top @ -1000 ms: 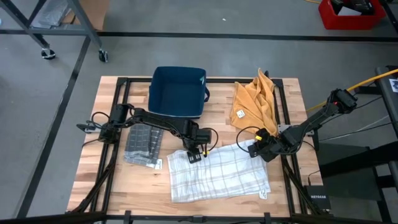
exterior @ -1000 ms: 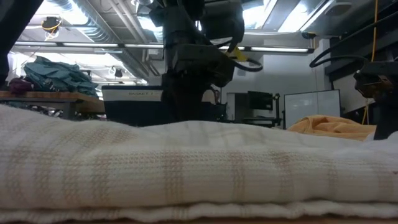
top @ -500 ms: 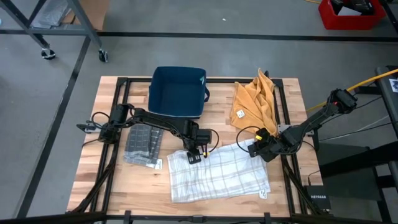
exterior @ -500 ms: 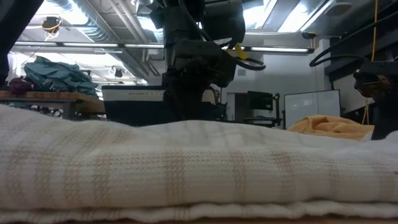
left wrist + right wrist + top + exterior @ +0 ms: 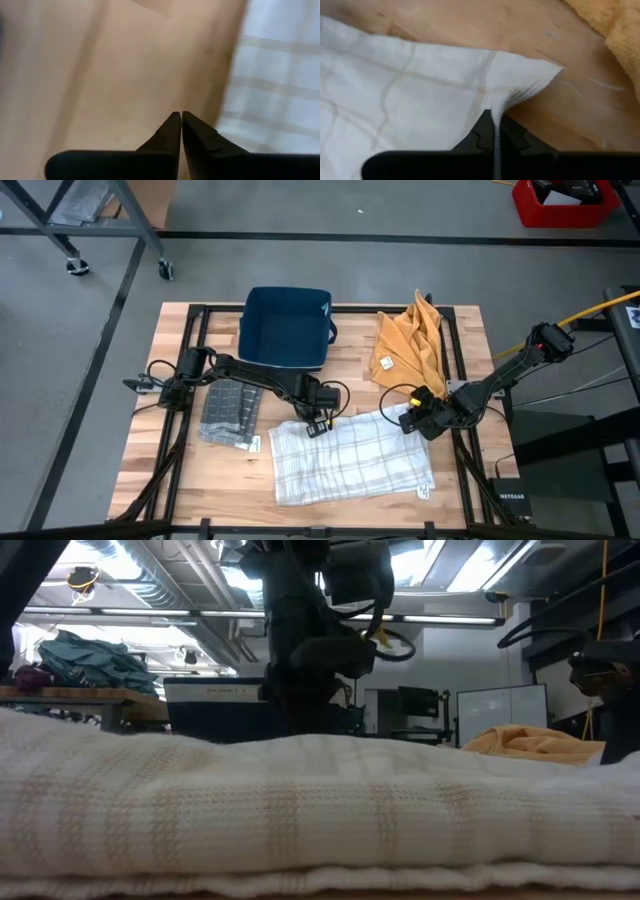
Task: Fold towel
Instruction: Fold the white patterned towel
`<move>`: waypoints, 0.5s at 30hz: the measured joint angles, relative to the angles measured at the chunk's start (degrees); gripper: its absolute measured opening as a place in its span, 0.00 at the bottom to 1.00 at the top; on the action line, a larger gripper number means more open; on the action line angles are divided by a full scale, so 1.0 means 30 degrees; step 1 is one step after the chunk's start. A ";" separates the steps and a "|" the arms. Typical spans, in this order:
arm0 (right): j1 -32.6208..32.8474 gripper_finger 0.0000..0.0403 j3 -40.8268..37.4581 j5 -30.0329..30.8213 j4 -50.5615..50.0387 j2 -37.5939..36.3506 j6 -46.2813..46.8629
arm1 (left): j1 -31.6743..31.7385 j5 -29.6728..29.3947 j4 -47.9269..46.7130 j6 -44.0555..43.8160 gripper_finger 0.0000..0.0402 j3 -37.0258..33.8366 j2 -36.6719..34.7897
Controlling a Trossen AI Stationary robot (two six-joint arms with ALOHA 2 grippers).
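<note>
Corners matter here: white checked cotton towel lies flat at the table's front; right gripper pinches its far corner, while left gripper, closed empty, misses its corner.

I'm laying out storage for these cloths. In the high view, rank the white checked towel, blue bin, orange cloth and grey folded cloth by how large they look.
1. white checked towel, spread flat
2. blue bin
3. orange cloth, crumpled, so its true size is unsure
4. grey folded cloth

All lie at table level, so nearness to the camera hardly skews the ranking.
</note>
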 joint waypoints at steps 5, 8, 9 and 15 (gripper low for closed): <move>0.0000 0.02 0.0000 0.0283 -0.0571 -0.0011 -0.0071 | 0.0067 -0.2249 -0.0117 -0.0523 0.01 0.0000 -0.0022; 0.0000 0.02 0.0000 0.1081 -0.0487 -0.0066 -0.0686 | 0.0204 -0.2155 -0.0135 -0.0333 0.01 0.0067 -0.0067; -0.0004 0.02 0.0000 0.1028 -0.0481 -0.0066 -0.0922 | 0.0223 -0.1955 -0.0165 -0.0067 0.01 0.0116 -0.0080; -0.0015 0.02 0.0000 -0.1066 -0.0430 0.0131 -0.1099 | 0.0211 -0.1464 -0.0180 0.0339 0.04 0.0168 -0.0095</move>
